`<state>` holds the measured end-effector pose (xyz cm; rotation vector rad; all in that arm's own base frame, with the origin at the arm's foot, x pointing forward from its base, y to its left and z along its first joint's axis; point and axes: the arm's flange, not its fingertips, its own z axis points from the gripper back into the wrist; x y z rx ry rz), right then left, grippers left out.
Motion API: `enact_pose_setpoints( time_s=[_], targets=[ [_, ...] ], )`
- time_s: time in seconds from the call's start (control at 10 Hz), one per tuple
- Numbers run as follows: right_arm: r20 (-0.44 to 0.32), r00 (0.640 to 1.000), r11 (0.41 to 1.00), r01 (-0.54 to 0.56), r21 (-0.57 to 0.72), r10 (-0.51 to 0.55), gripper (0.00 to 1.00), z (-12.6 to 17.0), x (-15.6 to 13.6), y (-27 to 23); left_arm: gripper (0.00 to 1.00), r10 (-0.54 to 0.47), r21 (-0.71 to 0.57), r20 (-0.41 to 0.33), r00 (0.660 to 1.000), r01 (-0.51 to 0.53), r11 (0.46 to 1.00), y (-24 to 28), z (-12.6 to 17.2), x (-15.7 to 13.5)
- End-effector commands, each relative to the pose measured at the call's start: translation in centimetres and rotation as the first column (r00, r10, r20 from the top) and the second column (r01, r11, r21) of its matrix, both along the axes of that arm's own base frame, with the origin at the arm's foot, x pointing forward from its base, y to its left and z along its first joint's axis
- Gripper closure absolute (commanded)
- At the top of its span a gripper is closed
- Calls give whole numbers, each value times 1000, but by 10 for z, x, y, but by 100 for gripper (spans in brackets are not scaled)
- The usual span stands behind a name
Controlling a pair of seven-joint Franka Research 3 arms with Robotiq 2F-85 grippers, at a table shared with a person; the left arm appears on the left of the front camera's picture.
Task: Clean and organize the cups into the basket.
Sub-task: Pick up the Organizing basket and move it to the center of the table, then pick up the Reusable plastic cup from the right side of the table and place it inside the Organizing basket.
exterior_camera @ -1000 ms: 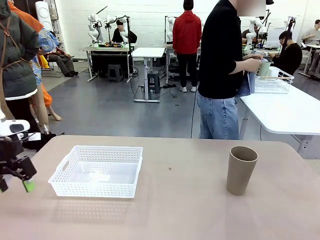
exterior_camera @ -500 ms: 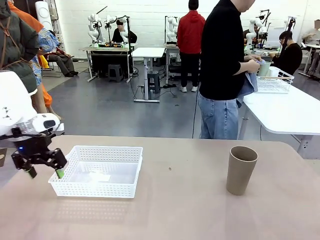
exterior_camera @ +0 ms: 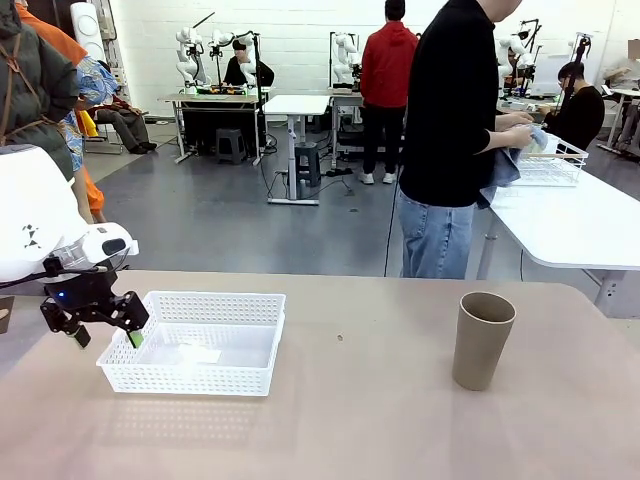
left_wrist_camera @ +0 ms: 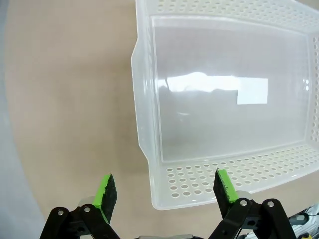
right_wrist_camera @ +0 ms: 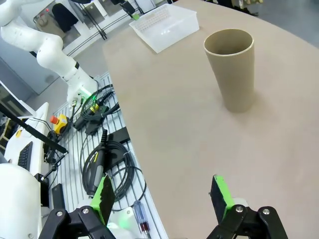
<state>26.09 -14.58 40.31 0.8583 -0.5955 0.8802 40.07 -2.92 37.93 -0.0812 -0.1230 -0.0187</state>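
Observation:
The white lattice basket [exterior_camera: 188, 381] sits empty on the left half of the table, and it fills much of the left wrist view [left_wrist_camera: 145, 149]. My left gripper [exterior_camera: 107, 338] hovers open just over its left end, with the near corner of the rim between the green fingertips [left_wrist_camera: 164, 183]. A tan cup [exterior_camera: 483, 340] stands upright on the right half of the table. In the right wrist view my right gripper [right_wrist_camera: 162, 194] is open and empty, well short of that cup [right_wrist_camera: 232, 69]; the basket [right_wrist_camera: 164, 25] lies beyond it.
A person in black [exterior_camera: 450, 130] stands beyond the far edge at a white side table [exterior_camera: 580, 225], rubbing something with a blue cloth [exterior_camera: 505, 165] next to a wire basket [exterior_camera: 552, 160]. Cables [right_wrist_camera: 107, 164] lie below the table's near edge.
My left arm has swung in from the left edge and now hangs over the basket's left end. The tan cup and basket have not moved.

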Motion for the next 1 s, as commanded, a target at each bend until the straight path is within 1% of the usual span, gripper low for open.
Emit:
enact_pose_setpoints(
  time_s=[0.0, 0.1, 0.3, 0.4, 0.6, 0.8, 0.9],
  targets=[
    [63, 996, 997, -66, 38, 63, 0, 3, 15, 5, 0, -9, 2, -18, 1000, 9, 1000, 2, 3, -4],
    [122, 984, 989, -137, 60, 129, 0, -1, 30, 11, 0, -9, 2, -18, 1000, 9, 1000, 2, 3, -4],
    [205, 962, 980, -195, 51, 181, 0, -17, 63, 31, 0, -9, 2, -18, 1000, 9, 1000, 2, 3, -4],
    [199, 961, 977, -205, 50, 191, 0, -24, 80, 40, 0, -9, 2, -18, 1000, 9, 1000, 2, 3, -4],
    [230, 947, 971, -239, 28, 226, 0, -36, 109, 53, 0, -9, 2, -18, 1000, 9, 1000, 2, 3, -4],
    [239, 935, 961, -276, 30, 261, 0, -47, 130, 63, 0, -9, 2, -18, 1000, 9, 1000, 2, 3, -4],
    [241, 931, 957, -289, 27, 275, 0, -52, 136, 69, 0, -9, 2, -18, 1000, 9, 1000, 2, 3, -4]
  ],
)
